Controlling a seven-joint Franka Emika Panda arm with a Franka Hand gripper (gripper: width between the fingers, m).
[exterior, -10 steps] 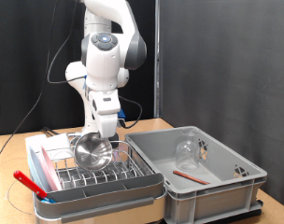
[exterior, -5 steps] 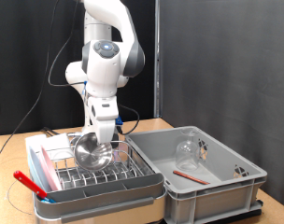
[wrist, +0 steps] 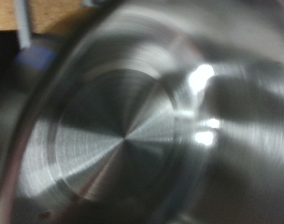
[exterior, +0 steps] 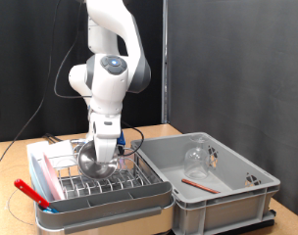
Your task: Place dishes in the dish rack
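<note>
The shiny steel bowl [exterior: 91, 158] leans on its side in the chrome wire dish rack [exterior: 129, 182], its hollow facing up and toward the exterior camera. My gripper [exterior: 102, 149] is right at the bowl's upper rim, its fingertips hidden against the bowl. The bowl's brushed inside [wrist: 133, 131] fills the blurred wrist view, where no fingers show. A pink plate [exterior: 47, 176] stands on edge at the rack's left. In the grey tub [exterior: 249, 186], the clear glass [exterior: 196, 158] stands upside down with the thin red utensil [exterior: 198, 183] lying in front of it.
The rack sits in a grey tray [exterior: 100, 212] with a red utensil handle sticking out at its front left. The grey tub stands directly to the rack's right. Black curtains hang behind the table, and cables trail at the back left.
The arm's upper joints have come lower, and the hand has tilted. The bowl stays in about the same place in the rack.
</note>
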